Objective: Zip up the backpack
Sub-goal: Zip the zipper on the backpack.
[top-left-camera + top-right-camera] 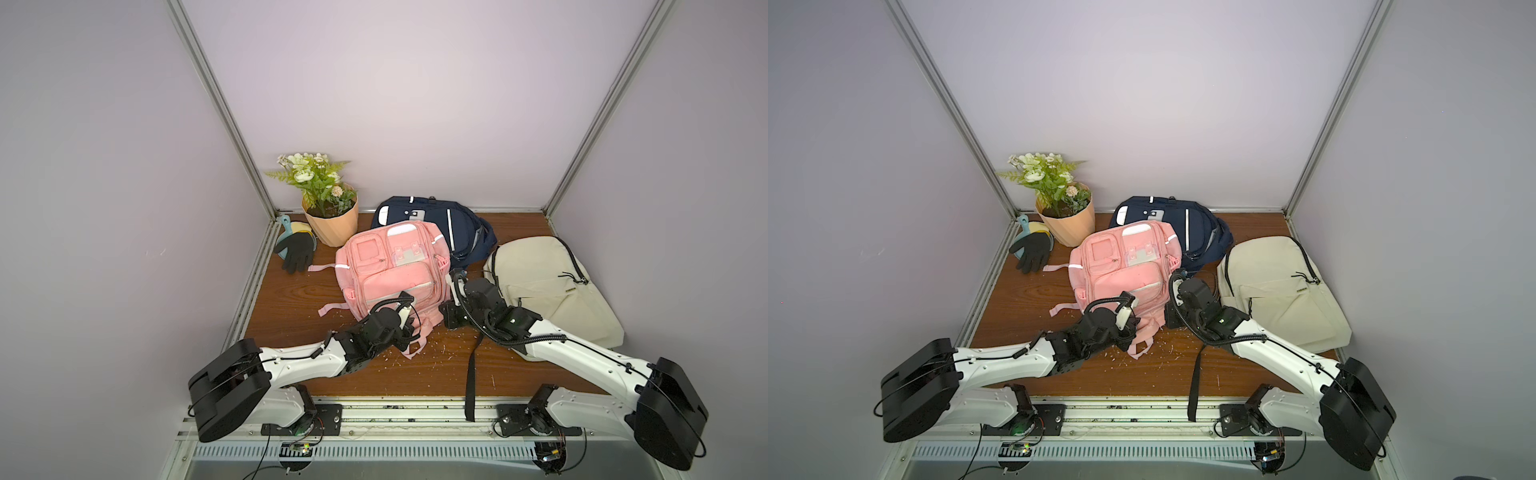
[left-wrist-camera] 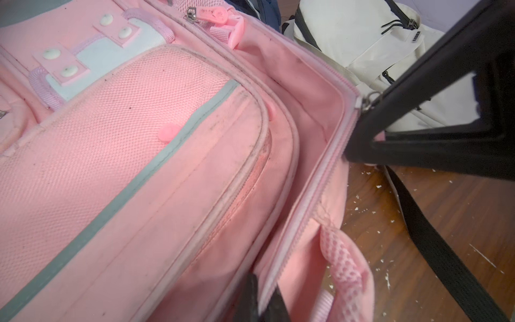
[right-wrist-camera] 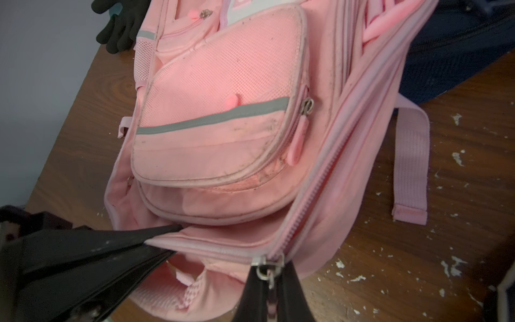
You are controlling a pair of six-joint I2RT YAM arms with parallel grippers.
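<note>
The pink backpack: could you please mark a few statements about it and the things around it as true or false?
1. The right gripper is shut on the zipper pull of the pink backpack. True.
2. The backpack's main compartment is fully zipped. False: the opening gapes and its lining shows.
3. The left gripper hangs open above the table. False: it is shut on the backpack's edge by the opening.
4. A navy backpack lies beyond the pink one, toward the back wall. True.
5. The black glove lies inside the pink backpack. False: it lies on the table beside the flowerpot.
</note>
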